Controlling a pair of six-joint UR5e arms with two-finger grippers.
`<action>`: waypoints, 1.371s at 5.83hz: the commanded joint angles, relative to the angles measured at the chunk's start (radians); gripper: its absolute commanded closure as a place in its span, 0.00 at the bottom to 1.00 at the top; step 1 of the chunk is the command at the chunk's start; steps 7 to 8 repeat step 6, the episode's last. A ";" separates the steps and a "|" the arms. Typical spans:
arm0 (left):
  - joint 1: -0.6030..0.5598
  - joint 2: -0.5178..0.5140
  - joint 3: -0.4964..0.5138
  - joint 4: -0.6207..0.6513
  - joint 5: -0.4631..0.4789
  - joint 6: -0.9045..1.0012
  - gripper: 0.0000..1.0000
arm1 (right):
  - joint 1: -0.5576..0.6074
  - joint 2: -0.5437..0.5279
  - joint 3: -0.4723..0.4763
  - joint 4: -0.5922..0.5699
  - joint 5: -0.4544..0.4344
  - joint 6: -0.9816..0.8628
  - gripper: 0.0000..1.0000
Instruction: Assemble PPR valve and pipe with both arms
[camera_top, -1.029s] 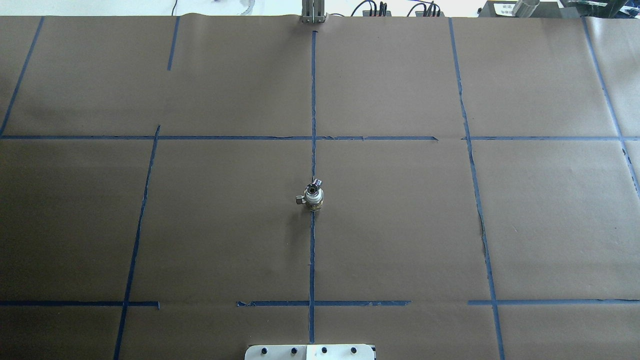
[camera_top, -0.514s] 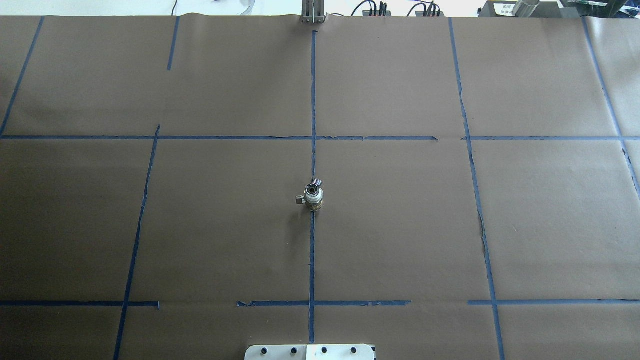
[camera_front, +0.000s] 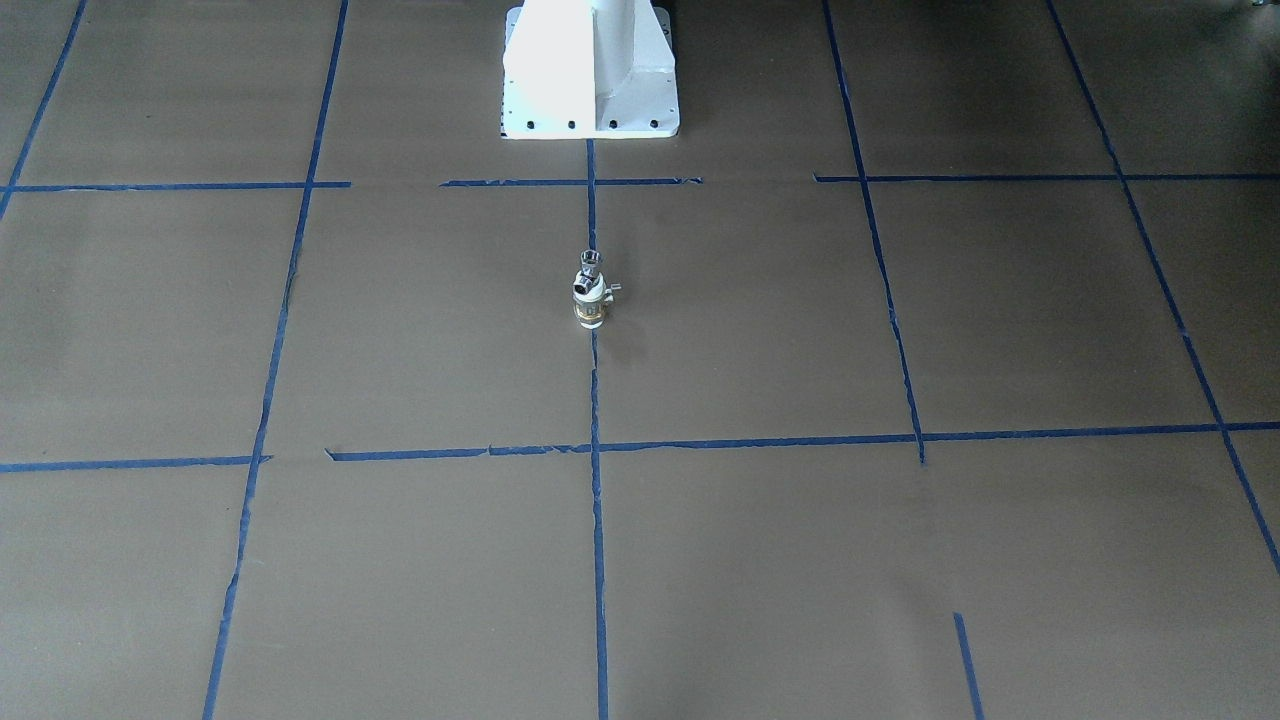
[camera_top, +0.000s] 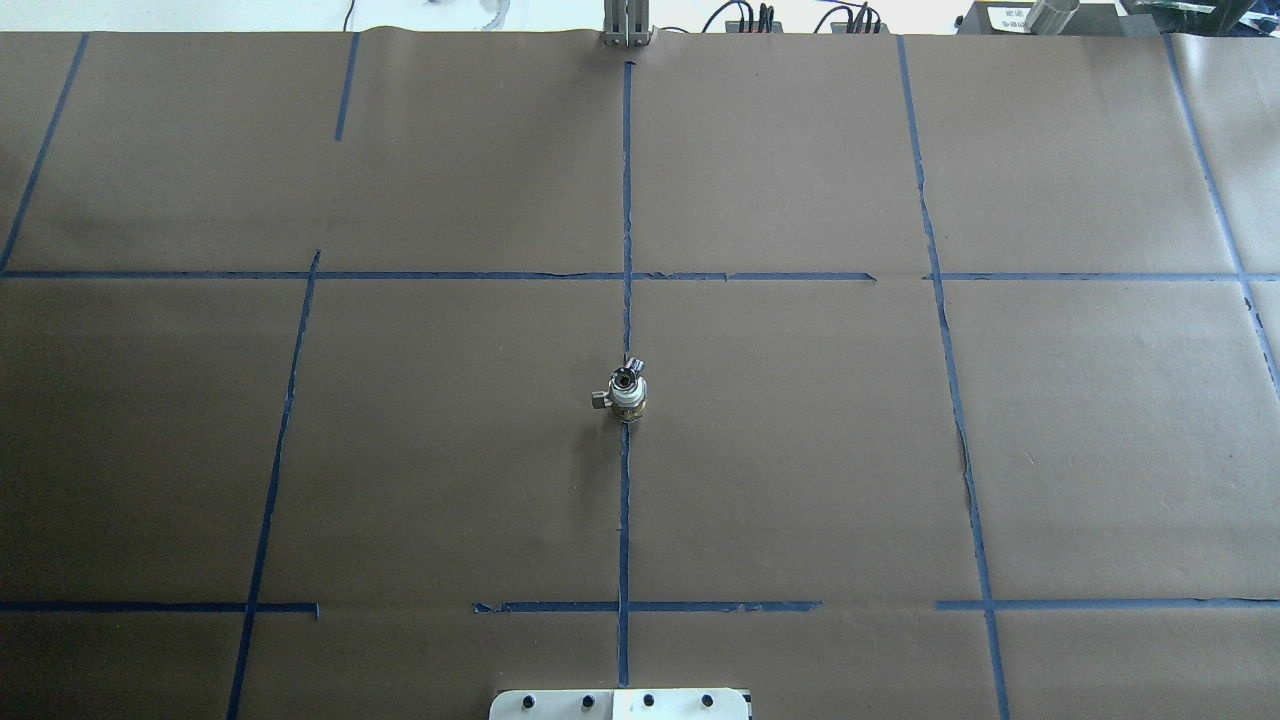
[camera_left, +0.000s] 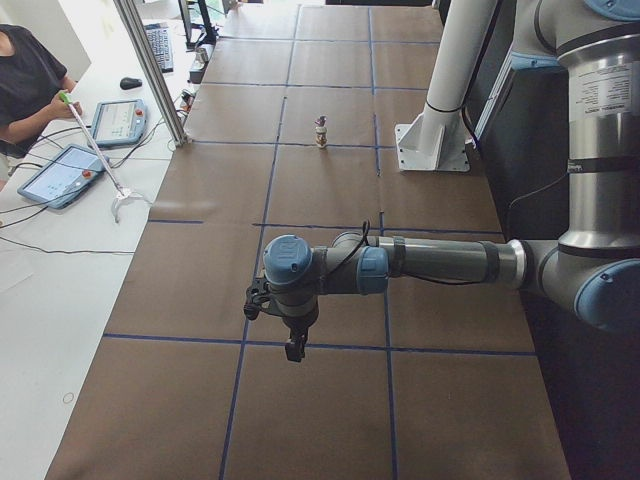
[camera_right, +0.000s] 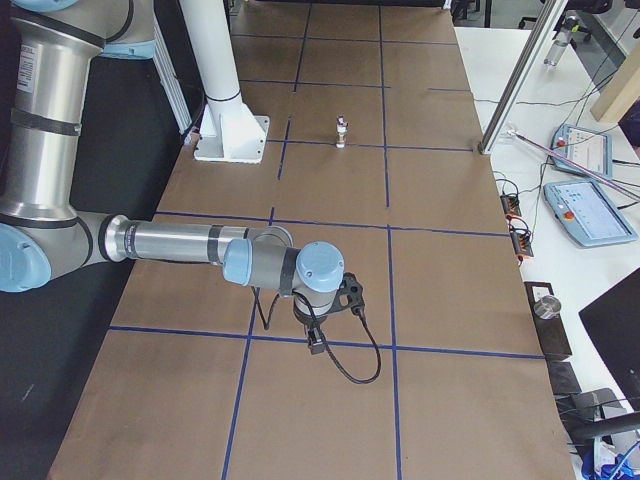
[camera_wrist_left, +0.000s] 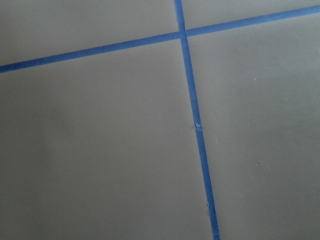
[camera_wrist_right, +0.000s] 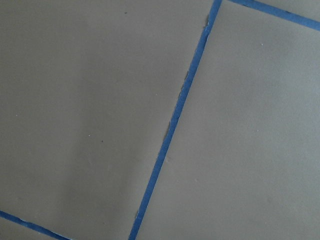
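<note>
**Left pincer (camera_left: 293, 345) and right pincer (camera_right: 318, 343) both well apart from the stacked parts**

From my seat, the left pincer hangs over the worktop (camera_top: 400, 450) near its left end, tip aimed straight down at the paper. I cannot tell whether it is released or clenched. Its wrist camera gives me only brown paper and blue tape (camera_wrist_left: 192, 100). The left arm (camera_left: 440, 262) reaches out level from the robot-side edge, wrist bent down.

Toward the middle, the PPR valve (camera_front: 590, 313) stands upright on the centre tape line, about halfway between the two ends and out from the pedestal (camera_front: 590, 70). The pipe (camera_front: 590, 268) sits on top of it, touching, so the pair's long axis is vertical. I judge the joint made, or nearly.

At the right end the right arm (camera_right: 170, 242) mirrors the other: forearm level, wrist down, pincer aimed at the paper, and I cannot tell its state either. Neither arm looks clearly nearer. Either would have to travel inward along the worktop to reach the stack.
</note>
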 joint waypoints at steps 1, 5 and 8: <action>0.000 0.001 -0.001 0.000 0.000 0.001 0.00 | 0.000 0.000 0.003 0.001 0.001 0.001 0.00; 0.003 0.003 -0.002 -0.002 0.000 0.001 0.00 | -0.003 0.009 0.006 0.001 0.001 0.001 0.00; 0.005 0.000 -0.004 -0.002 0.000 0.001 0.00 | -0.003 0.017 0.006 0.001 0.001 0.000 0.00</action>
